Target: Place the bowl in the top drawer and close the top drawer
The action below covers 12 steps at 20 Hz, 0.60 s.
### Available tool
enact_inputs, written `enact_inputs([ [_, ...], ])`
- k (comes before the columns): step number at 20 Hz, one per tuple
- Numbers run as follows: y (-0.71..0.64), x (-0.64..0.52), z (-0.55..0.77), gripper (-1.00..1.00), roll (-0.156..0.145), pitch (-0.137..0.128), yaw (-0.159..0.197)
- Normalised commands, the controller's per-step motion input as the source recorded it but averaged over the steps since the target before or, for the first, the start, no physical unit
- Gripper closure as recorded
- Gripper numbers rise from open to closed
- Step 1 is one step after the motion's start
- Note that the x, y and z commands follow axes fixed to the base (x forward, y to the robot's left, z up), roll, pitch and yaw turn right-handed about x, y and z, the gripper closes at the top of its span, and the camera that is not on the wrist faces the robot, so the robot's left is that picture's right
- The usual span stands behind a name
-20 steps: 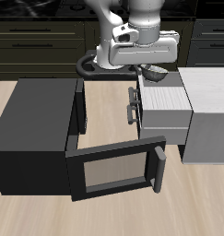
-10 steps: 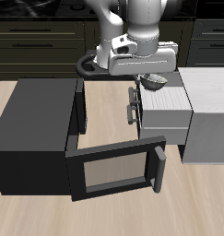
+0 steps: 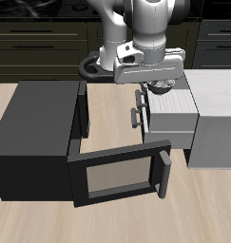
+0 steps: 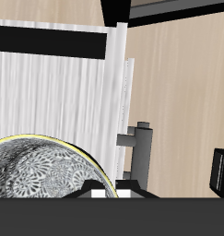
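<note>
Two-finger gripper (image 3: 161, 87) clamped on the rim of the small round silvery-grey metal bowl (image 4: 44, 173) with speckled inside, held above the pulled-out light grey box-shaped top drawer (image 3: 172, 102), near its grey front with dark bar handle (image 4: 138, 152). Large dark framed door (image 3: 117, 175) swung open beside.

Gripper over the open top drawer

The gripper (image 3: 163, 87) holds the bowl (image 3: 162, 88) above the top drawer (image 3: 172, 107), pulled out of the light grey cabinet (image 3: 217, 119), handle (image 3: 138, 107) facing the black box cabinet (image 3: 36, 133).
</note>
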Motion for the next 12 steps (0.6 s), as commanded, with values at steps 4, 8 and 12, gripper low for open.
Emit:
enact_inputs([
  [4,0.11,-0.05,-0.19,1.00,0.026,0.001,0.059],
  [8,-0.02,-0.03,-0.12,-1.00,0.023,0.025,0.007],
  [12,-0.11,0.01,-0.07,-1.00,-0.015,0.032,-0.001],
])
